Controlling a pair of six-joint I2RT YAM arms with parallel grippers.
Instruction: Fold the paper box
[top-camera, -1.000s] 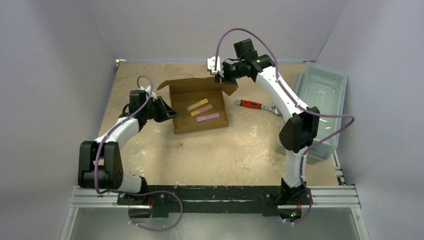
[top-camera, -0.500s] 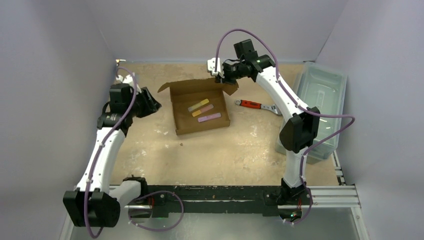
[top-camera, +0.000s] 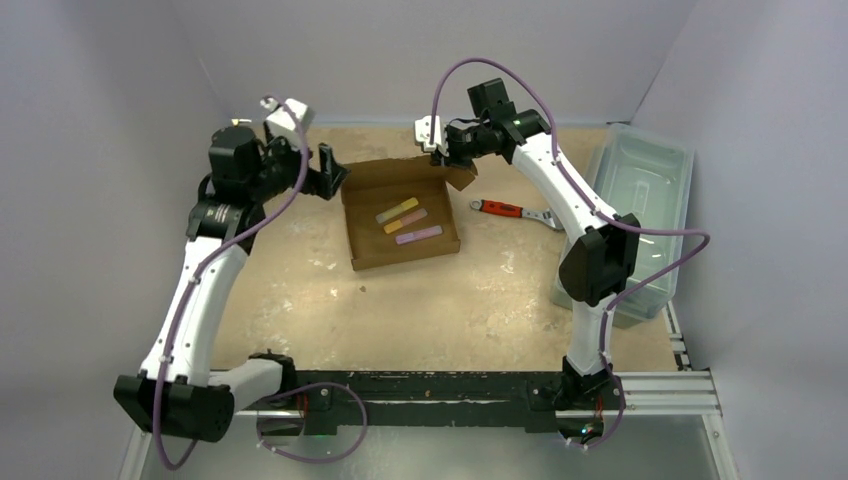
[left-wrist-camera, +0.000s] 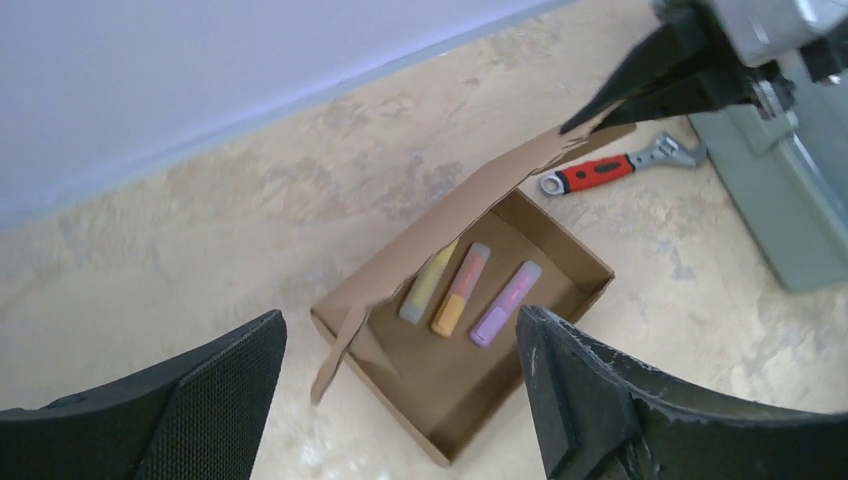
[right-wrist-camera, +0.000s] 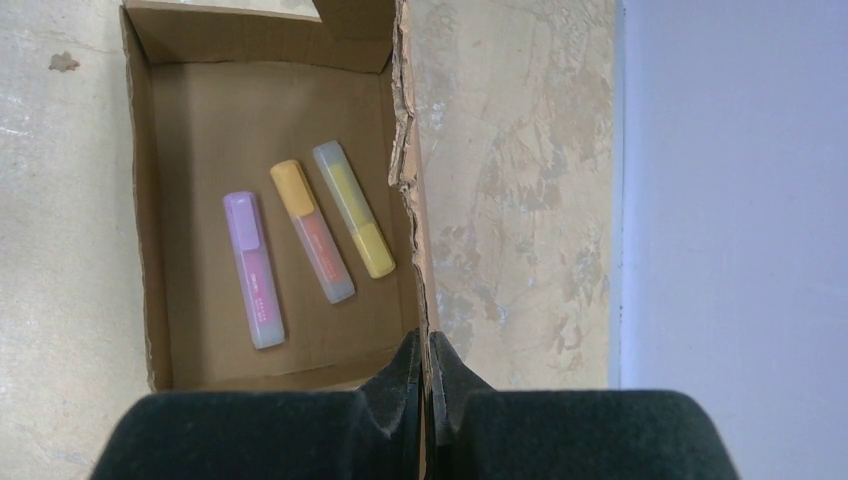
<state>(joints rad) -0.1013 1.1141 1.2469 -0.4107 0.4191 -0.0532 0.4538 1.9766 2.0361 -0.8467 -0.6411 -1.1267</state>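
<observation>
**A:** Where is the paper box (top-camera: 400, 215)?

**B:** On the surface (top-camera: 420, 310), a little toward 12 o'clock from the middle. It lies open with its side walls up. Three highlighters (top-camera: 404, 222) lie side by side on its floor: yellow, orange, purple.

**A:** And the long flap (left-wrist-camera: 450, 215)?

**B:** It is raised along the box's 12 o'clock edge. The right tool (top-camera: 440, 150) is at the box's 1 o'clock corner, its fingers pressed together on that flap's edge. The right wrist view shows the cardboard pinched between them.

**A:** The other arm?

**B:** The left tool (top-camera: 328, 172) hangs at the box's 10 o'clock, fingers spread wide, apart from the cardboard.

**A:** What lies farther out?

**B:** A red-handled wrench (top-camera: 510, 211) lies near the box at its 3 o'clock. Beyond it, a translucent plastic bin (top-camera: 650, 200) sits at the surface's 3 o'clock edge.
</observation>
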